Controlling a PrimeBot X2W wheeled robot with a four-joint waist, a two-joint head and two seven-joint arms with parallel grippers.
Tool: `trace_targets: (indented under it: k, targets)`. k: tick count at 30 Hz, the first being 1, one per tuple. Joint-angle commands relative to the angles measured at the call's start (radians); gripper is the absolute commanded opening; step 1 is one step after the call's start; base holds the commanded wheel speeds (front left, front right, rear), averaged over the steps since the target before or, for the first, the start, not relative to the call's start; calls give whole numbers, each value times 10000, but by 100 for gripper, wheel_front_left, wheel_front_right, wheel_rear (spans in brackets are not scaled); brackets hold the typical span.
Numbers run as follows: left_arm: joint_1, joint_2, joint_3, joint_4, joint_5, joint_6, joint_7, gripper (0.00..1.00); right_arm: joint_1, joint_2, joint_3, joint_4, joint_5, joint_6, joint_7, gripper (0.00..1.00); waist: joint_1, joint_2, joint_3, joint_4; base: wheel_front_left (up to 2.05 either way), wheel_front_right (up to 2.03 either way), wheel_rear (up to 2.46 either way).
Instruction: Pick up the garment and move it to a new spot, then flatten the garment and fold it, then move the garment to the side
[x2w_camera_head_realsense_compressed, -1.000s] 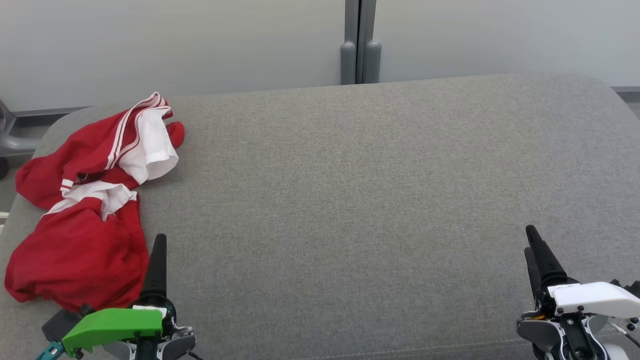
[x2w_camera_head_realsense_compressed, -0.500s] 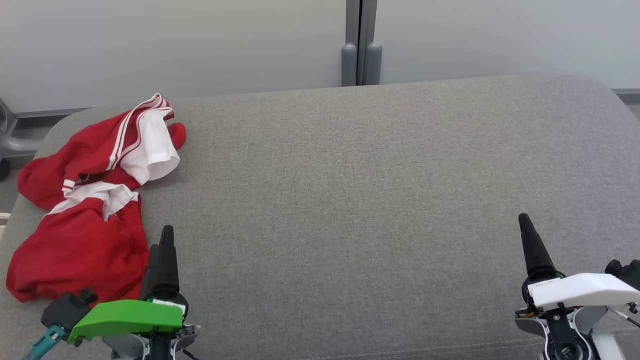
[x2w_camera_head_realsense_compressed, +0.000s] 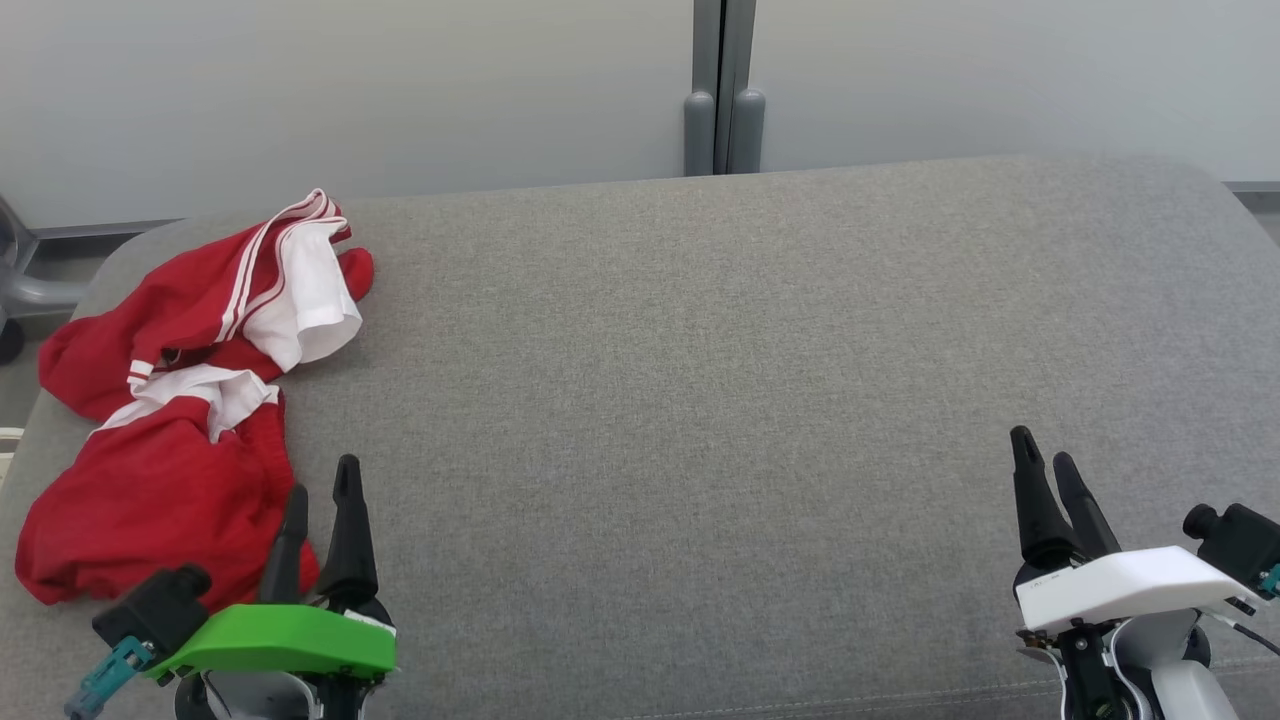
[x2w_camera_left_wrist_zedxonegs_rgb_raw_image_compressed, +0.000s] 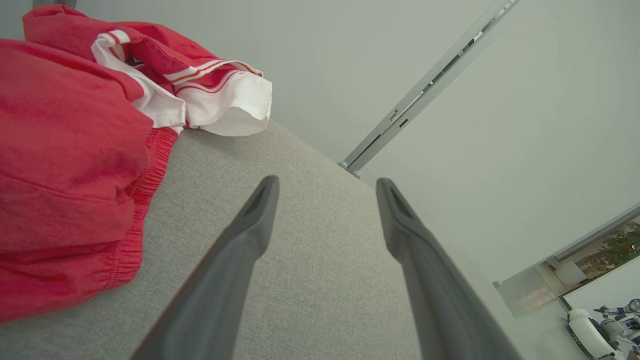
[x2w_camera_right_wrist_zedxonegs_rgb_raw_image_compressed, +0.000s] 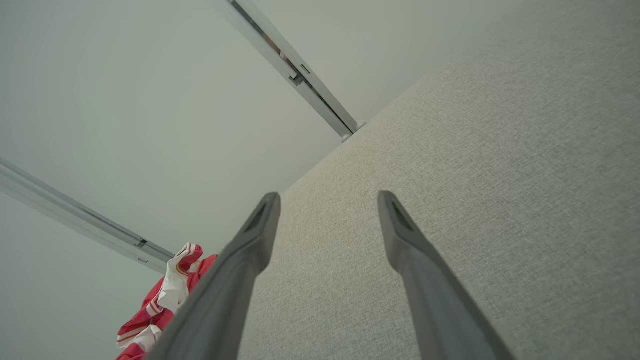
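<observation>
At the lower left of the head view, the left gripper (x2w_camera_head_realsense_compressed: 322, 477) holds its 2 fingers apart, empty. At the lower right, the right gripper (x2w_camera_head_realsense_compressed: 1040, 446) is likewise spread and empty. The crumpled red-and-white garment (x2w_camera_head_realsense_compressed: 150, 480) lies just beside the left gripper, along the left edge of the grey cushion (x2w_camera_head_realsense_compressed: 700, 380). A pale wall (x2w_camera_head_realsense_compressed: 400, 90) fills the top of the frame.

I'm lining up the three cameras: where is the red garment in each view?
Head view: red garment at the left end of the grey cushion.
Left wrist view: red garment at the upper left.
Right wrist view: red garment in the bottom left corner.
Shared landmark: the grey wall post behind the cushion.
</observation>
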Motion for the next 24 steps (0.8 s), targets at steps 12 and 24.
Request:
trace_targets:
  k: [12,24]
  targets:
    - [161,284,-137,140,1816,186,-365,100,-1,-73,348,-81,-1838,4,-511,100,0,0,-33,22,0,0,0]
    - [341,336,-194,218,3048,324,-634,100,-15,-83,628,57,-3412,4,-885,100,0,0,-71,18,0,0,0]
